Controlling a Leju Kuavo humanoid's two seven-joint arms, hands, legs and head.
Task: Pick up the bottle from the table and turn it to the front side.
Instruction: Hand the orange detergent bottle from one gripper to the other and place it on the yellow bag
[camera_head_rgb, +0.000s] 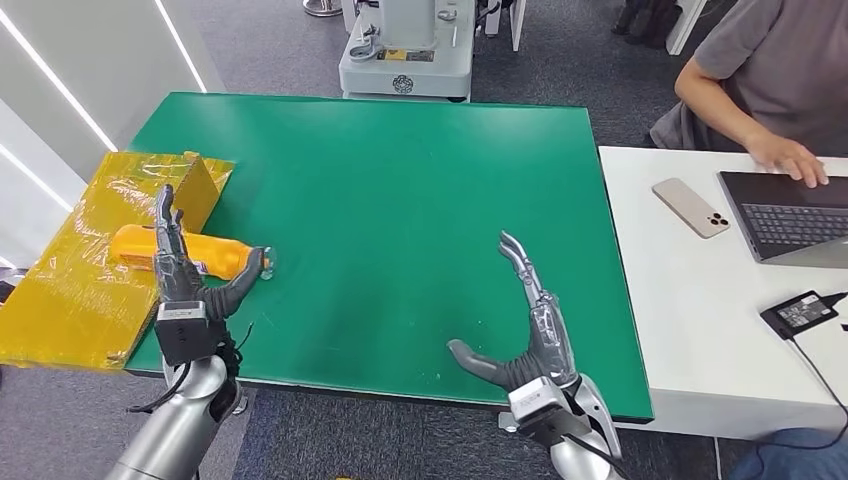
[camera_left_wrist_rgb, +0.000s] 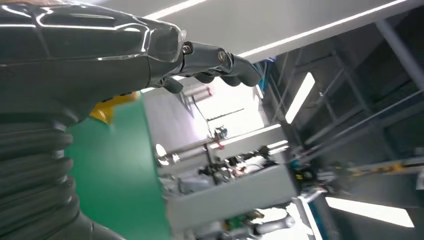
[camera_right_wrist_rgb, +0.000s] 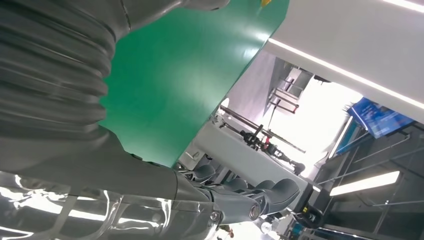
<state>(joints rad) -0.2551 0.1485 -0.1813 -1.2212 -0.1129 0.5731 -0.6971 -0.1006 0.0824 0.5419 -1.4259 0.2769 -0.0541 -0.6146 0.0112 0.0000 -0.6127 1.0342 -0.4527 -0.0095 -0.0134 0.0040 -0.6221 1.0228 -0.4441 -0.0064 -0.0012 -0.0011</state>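
While my head view lays out the whole green tabletop, my wrist views catch a broad part of it and the room beyond. From above, the orange bottle lies on its side just behind my left hand, partly on yellow wrapping. My left fingers stand upright and spread, thumb reaching toward the bottle's cap, holding nothing. My right hand hovers over the near edge, well apart from the bottle, fingers extended, thumb out sideways, empty. My right wrist view shows those fingers slightly curled.
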